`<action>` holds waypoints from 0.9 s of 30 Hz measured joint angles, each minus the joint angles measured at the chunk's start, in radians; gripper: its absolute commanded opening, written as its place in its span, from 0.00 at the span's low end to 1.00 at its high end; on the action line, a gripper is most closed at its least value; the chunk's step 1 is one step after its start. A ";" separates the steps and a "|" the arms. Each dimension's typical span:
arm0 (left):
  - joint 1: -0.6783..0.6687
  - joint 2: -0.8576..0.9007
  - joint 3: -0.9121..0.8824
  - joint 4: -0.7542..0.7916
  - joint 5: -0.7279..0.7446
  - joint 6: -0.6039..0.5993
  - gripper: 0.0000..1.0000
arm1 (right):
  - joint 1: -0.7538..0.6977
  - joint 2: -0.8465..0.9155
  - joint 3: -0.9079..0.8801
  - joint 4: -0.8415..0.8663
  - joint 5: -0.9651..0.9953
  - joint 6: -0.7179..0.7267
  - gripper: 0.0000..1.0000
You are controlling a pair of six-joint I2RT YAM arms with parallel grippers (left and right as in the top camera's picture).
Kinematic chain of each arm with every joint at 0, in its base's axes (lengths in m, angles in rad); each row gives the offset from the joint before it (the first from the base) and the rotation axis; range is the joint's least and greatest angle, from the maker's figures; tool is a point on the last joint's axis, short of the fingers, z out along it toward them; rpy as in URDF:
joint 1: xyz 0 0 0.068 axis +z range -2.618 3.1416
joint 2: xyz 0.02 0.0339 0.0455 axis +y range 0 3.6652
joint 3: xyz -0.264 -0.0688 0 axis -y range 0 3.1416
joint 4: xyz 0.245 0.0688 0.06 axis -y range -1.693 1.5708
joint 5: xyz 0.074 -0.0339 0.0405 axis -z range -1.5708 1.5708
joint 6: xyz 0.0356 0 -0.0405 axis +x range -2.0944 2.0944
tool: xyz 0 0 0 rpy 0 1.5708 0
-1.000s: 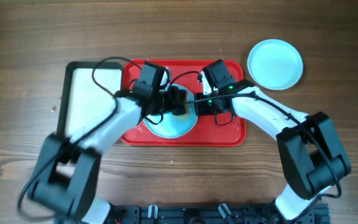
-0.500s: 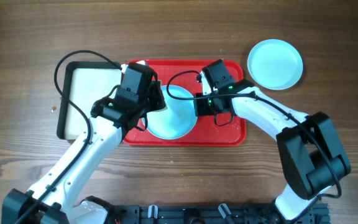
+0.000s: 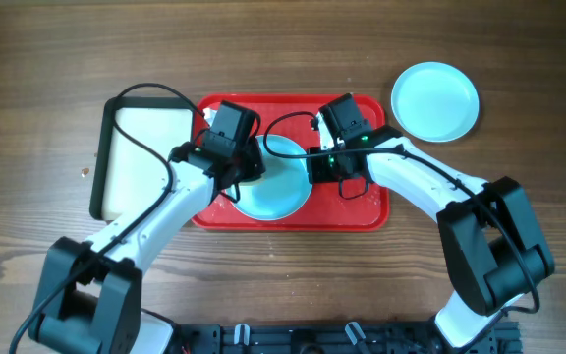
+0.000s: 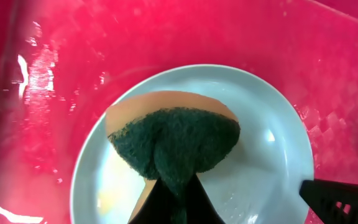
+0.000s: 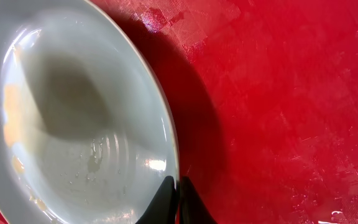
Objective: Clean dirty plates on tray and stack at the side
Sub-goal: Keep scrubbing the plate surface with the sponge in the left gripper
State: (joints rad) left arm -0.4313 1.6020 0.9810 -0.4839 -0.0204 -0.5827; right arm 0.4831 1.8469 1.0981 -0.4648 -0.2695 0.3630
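Note:
A pale blue plate (image 3: pixel 281 195) lies tilted on the red tray (image 3: pixel 362 208); its right rim is raised. My right gripper (image 3: pixel 312 165) is shut on that rim, with the thin edge pinched between its fingertips (image 5: pixel 178 200). The plate's (image 5: pixel 73 112) inside is wet, with yellowish smears along its left side. My left gripper (image 4: pixel 178 205) is shut on a green-and-orange sponge (image 4: pixel 176 143), which is held just above the plate's (image 4: pixel 260 155) floor. In the overhead view the left gripper (image 3: pixel 251 169) sits over the plate's left part. A second pale blue plate (image 3: pixel 435 101) rests on the table to the tray's right.
A black-rimmed cream tray (image 3: pixel 131 162) lies directly left of the red tray. The red tray's floor (image 5: pixel 278 93) is wet and textured. The right gripper's dark finger (image 4: pixel 340 198) shows at the plate's edge in the left wrist view. Bare wooden table (image 3: pixel 283 49) surrounds it all.
The left arm drew the sponge back to the left off the plate's middle, then shifted a little right again over the plate's left part. The right arm and plate stayed still.

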 measured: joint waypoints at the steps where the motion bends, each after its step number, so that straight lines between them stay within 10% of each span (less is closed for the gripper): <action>1: 0.000 0.005 0.000 0.003 0.004 0.000 0.04 | 0.000 0.000 0.000 0.000 0.000 0.000 0.04; 27: 0.000 0.130 0.000 -0.029 0.009 0.000 0.04 | 0.001 0.000 0.000 0.000 -0.002 0.000 0.04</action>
State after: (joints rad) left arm -0.4313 1.7317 0.9813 -0.5133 -0.0113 -0.5827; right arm 0.4839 1.8469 1.0981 -0.4652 -0.2714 0.3634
